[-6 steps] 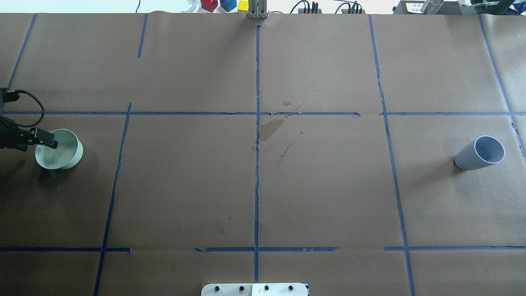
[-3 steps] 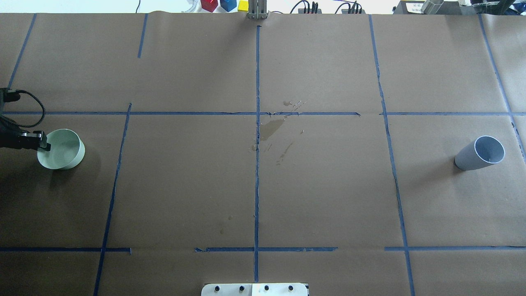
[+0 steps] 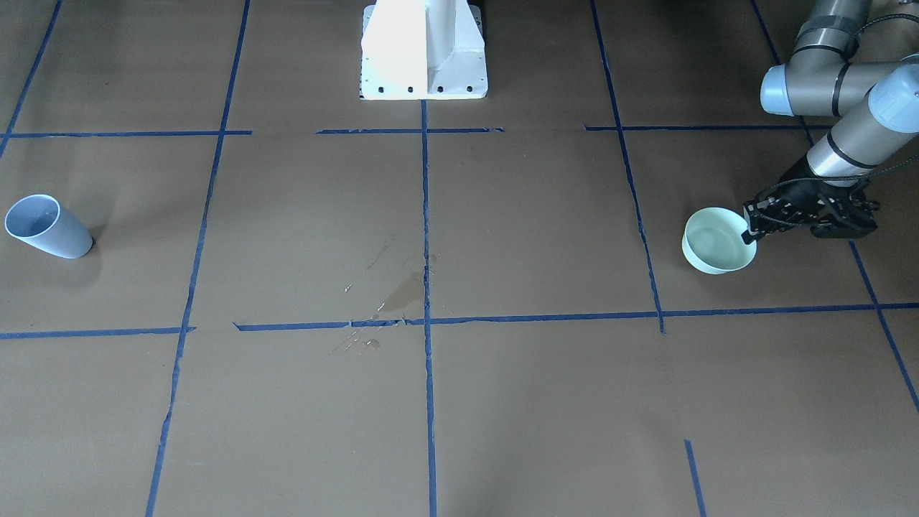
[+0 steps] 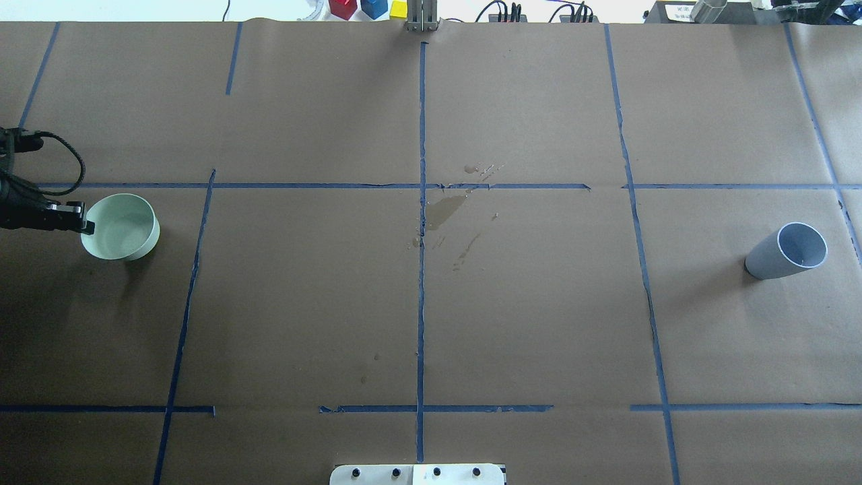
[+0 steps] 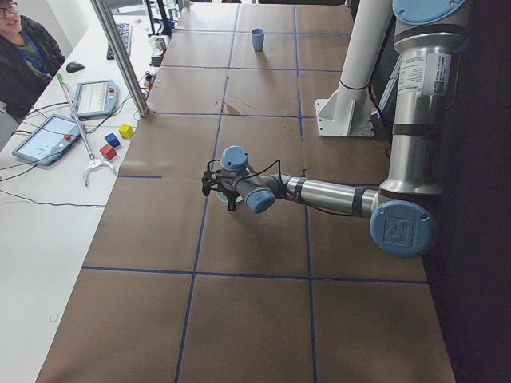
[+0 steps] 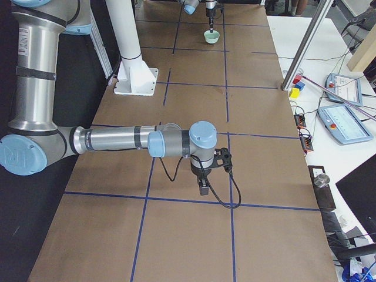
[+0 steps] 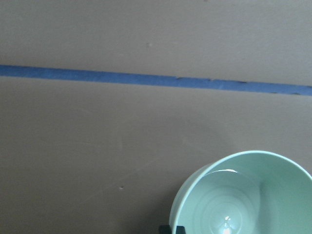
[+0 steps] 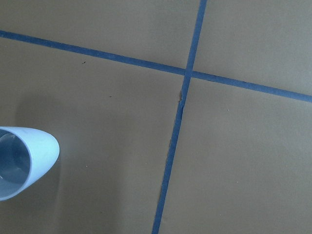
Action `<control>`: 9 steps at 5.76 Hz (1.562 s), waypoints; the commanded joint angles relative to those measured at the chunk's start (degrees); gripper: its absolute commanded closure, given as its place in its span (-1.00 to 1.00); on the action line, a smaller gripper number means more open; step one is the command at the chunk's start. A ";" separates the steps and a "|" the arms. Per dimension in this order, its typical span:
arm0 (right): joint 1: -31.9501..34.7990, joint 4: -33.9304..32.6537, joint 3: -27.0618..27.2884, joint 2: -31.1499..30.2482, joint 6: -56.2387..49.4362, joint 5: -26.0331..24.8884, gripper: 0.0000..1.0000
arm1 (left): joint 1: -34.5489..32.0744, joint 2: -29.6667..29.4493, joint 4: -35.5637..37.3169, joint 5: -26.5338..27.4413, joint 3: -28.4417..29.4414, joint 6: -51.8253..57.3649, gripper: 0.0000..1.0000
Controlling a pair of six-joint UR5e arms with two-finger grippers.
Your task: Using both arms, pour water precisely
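A mint-green bowl (image 4: 124, 229) is at the table's left end, and my left gripper (image 4: 79, 220) is shut on its near-left rim. The front-facing view shows the same grip, the left gripper (image 3: 751, 220) pinching the bowl (image 3: 716, 244). The water shows as a faint glint (image 7: 225, 222) on the bowl's bottom. A blue-grey cup (image 4: 786, 252) stands at the far right, also seen at the lower left of the right wrist view (image 8: 22, 161). My right gripper (image 6: 203, 188) shows only in the exterior right view, pointing down over the paper; I cannot tell whether it is open or shut.
Wet spill patches (image 4: 444, 210) darken the brown paper near the centre tape cross. The white pedestal (image 3: 423, 50) stands at the robot's edge. Coloured blocks (image 4: 367, 8) and cables lie beyond the far edge. A person (image 5: 24, 52) sits beside tablets at a side table.
The bowl, held at its rim by the left gripper, has moved toward the table's centre and a little farther from the robot. The cup has not moved.
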 commanded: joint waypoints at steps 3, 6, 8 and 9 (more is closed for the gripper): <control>0.00 0.00 -0.52 -0.05 0.00 -0.02 -1.00 | 14.14 -25.19 19.51 7.21 -0.13 -14.74 1.00; 0.00 0.00 -0.53 -0.05 0.00 -0.02 -1.00 | 24.55 -37.08 20.89 16.04 6.08 -22.57 1.00; 0.00 0.00 -0.53 -0.05 0.00 -0.02 -1.00 | 24.83 -40.88 20.81 16.76 10.32 -22.94 1.00; 0.00 0.00 -0.53 -0.05 0.00 -0.10 -1.00 | 24.83 -40.72 20.80 16.76 10.42 -22.85 0.94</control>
